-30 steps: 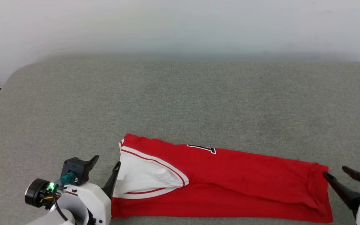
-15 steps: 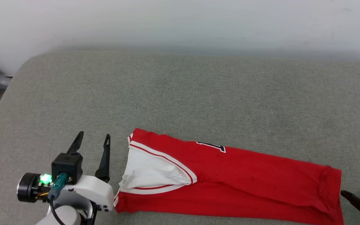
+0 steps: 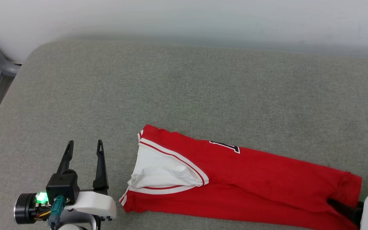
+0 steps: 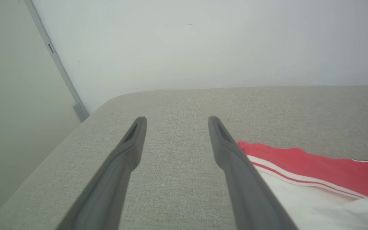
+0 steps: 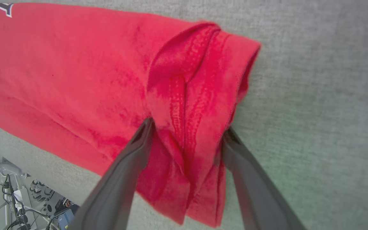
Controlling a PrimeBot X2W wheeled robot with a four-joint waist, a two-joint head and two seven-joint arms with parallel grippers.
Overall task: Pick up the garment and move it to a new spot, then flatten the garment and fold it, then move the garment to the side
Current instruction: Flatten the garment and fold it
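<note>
The garment [image 3: 267,182] lies as a long red band across the lower centre and lower right of the head view, on the grey table [image 3: 184,89]. The right pincer [image 5: 188,127], spread, straddles its bunched end. The left pincer [image 3: 85,145], spread, stands beside its white sleeve.

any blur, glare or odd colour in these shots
Head view: even soft light, no hard shadows; the far edge of the grey cushion fades into haze, a green light glows by the left gripper. Left wrist view: the fingers soften toward the bottom edge. Right wrist view: the garment is sharp, green cast on the cushion at lower right.
</note>
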